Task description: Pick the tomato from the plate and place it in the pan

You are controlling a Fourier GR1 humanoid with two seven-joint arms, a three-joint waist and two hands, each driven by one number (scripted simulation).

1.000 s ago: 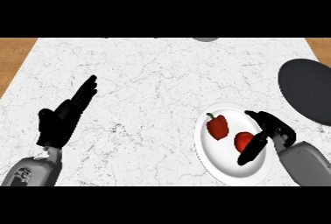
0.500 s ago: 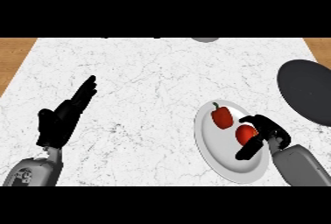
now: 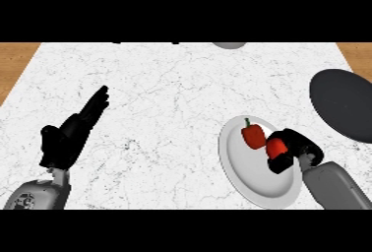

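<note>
tomato (image 3: 275, 147) is sitting on the white plate (image 3: 243, 172), right side of it, with my right hand (image 3: 291, 150) curled around it, thumb below and fingers over the top, so i'd call this the grab step. can't tell if it's off the plate surface yet; it looks like it's right at plate level. just beside it on the left is a red pepper (image 3: 253, 136) with a green stem, touching or nearly touching the tomato, hard to say which.

pan (image 3: 345, 110) is the dark round thing up and to the right of the plate, partly cut off by the edge of the view, near but not touching the plate.

left hand (image 3: 69, 138) is parked over on the left side of the counter (image 3: 167, 88), fingers straight and pointing up, holding nothing, just resting.

next move as i see it: lift straight up so i don't bump the pepper, then carry it up and to the right over the pan and let go low. main worry is dragging the pepper along since it's so close.
</note>
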